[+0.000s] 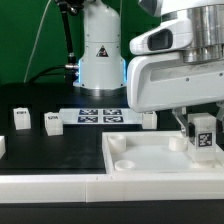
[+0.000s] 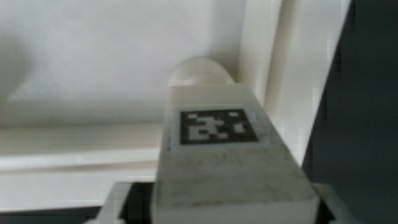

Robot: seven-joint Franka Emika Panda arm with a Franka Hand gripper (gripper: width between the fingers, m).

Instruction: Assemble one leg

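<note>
Here we see the leg (image 1: 204, 132), white block, black-and-white tag, clamped in the claw (image 1: 201, 130), low above the panel (image 1: 150, 162).

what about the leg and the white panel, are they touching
Cannot tell: the wrist view has the leg overlapping the white panel near its corner; neither view shows contact or gap.

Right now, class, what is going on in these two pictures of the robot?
The arm's gripper is shut on one leg, holding it upright over the white panel at the corner on the exterior view's right. The wrist view shows the leg's tip near that corner. I cannot tell if it is seated. Other legs stand loose on the black table near the marker board.
</note>
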